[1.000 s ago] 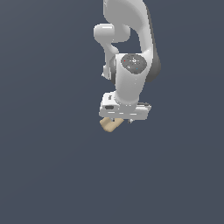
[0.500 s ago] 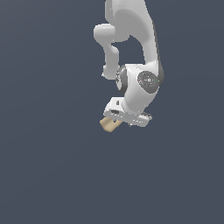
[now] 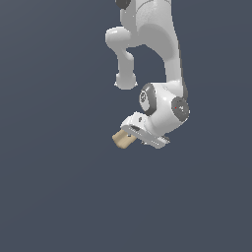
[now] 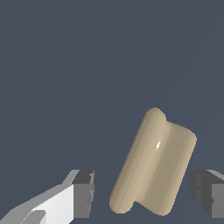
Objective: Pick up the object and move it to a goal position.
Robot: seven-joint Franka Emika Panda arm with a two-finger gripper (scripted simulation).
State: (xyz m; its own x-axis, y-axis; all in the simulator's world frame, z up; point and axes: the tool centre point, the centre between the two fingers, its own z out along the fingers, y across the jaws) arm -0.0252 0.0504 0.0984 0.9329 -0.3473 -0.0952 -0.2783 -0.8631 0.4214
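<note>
I am seeing the small tan, rounded stubby peg-like block point(image 4: 154, 164) sitting between the white gripper's point(image 4: 142, 192) dark finger pads point(image 4: 83, 194), with gaps showing on both sides, so the fingers are standing apart. Grasping, lifting and carrying to the goal are all remaining, I judge.

Tan stubby rounded object point(image 4: 153, 164), tilted, at the hand point(image 4: 142, 192)

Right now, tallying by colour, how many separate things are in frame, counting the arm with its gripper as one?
White: 1, the arm with its gripper
Tan: 1, the object, sitting between the dark finger pads with visible gaps on both sides in the wrist view
Total: 2
</note>
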